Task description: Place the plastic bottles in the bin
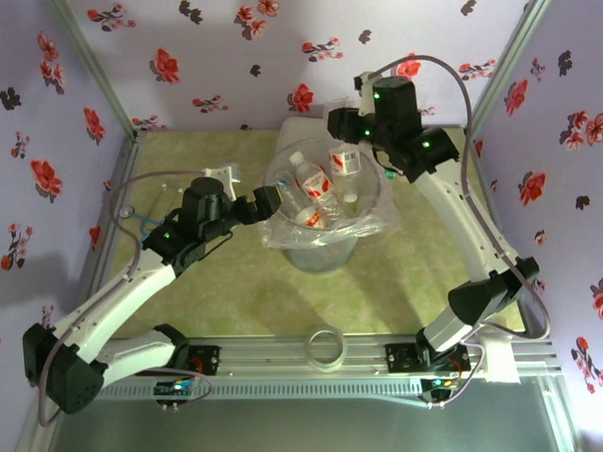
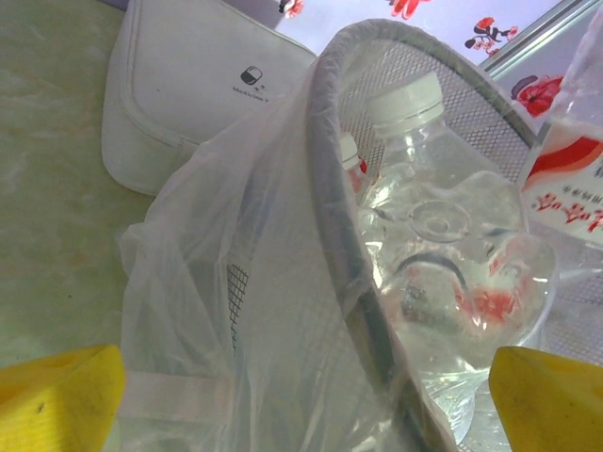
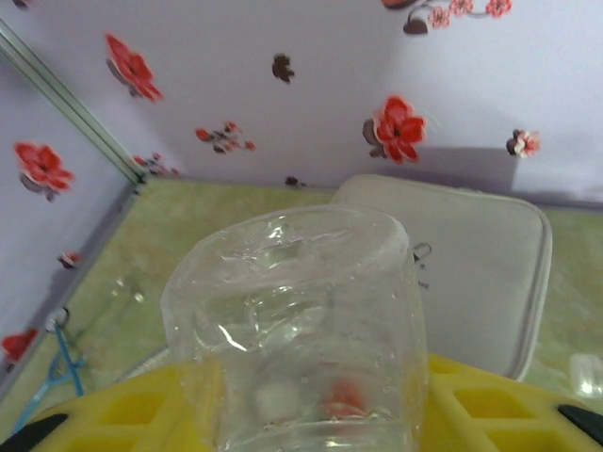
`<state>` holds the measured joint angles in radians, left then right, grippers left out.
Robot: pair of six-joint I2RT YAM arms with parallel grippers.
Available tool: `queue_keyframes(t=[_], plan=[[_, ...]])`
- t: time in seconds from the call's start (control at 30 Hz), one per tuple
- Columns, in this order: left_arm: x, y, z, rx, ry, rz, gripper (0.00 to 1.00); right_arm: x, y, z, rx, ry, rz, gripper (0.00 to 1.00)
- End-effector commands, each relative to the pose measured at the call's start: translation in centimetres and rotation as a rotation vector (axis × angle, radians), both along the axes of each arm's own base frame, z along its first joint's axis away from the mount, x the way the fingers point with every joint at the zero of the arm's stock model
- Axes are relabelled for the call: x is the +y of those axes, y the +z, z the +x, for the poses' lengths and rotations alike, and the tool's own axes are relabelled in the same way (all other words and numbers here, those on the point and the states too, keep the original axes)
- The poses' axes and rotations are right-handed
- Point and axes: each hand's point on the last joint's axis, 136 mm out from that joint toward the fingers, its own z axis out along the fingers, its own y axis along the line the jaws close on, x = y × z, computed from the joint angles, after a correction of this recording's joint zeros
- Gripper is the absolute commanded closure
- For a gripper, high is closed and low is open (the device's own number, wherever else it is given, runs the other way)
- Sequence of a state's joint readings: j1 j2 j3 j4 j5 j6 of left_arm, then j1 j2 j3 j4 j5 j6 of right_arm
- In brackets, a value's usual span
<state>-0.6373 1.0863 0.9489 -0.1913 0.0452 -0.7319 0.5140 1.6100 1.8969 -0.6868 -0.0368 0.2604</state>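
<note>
The bin [image 1: 369,202] stands mid-table, lined with a crinkly bag, and several plastic bottles [image 1: 313,181] with red labels and white caps lie inside. My left gripper [image 1: 280,201] is open at the bin's left rim. In the left wrist view its yellow fingers [image 2: 58,400] stand either side of the rim [image 2: 332,198] and bag, holding nothing, with a white-capped bottle [image 2: 415,122] beyond. My right gripper [image 1: 352,146] hangs over the bin's back right edge, shut on a clear bottle [image 1: 345,162]. That bottle [image 3: 301,320] shows base-first between the yellow fingers [image 3: 499,410].
A white rounded-square flat box [image 1: 300,125] lies just behind the bin, also seen as the box [image 3: 480,245]. A small clear ring [image 1: 326,347] sits on the front rail. A small white item [image 1: 219,176] and a blue item [image 1: 138,222] lie at the left.
</note>
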Motion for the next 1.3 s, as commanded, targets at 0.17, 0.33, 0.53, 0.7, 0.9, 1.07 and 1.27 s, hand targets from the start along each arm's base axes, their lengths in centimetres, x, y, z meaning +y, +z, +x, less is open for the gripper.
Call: queue_keyframes(t=[0.17,0.33,0.53,0.7,0.9,1.07,1.27], plan=[[-0.4,-0.1,0.6,-0.001,0.01,0.004,0.0,1.6,-8.6,-1.4,0.17,0.057,-0.257,0.5],[-0.3,-0.1,0.6,-0.003,0.009,0.006,0.0,1.9,-12.8,-2.2,0.268,0.07,-0.299,0.49],[-0.4,0.1,0.7,-0.009,0.006,0.01,0.0,3.2,-16.2,-3.5,0.375,0.134,-0.274,0.47],[-0.5,0.1,0.8,-0.01,0.006,0.01,0.0,4.3,-17.4,-4.4,0.447,0.184,-0.237,0.42],[-0.5,0.1,0.8,-0.014,0.003,0.014,0.0,3.2,-14.9,-4.0,0.418,0.145,-0.283,0.27],[-0.4,0.0,0.8,-0.014,0.005,0.015,0.0,1.9,-9.9,-3.8,0.309,0.086,-0.263,0.17],[-0.3,-0.3,0.9,-0.011,0.007,0.017,0.0,-0.7,-5.3,-4.4,0.179,0.012,-0.269,0.12]])
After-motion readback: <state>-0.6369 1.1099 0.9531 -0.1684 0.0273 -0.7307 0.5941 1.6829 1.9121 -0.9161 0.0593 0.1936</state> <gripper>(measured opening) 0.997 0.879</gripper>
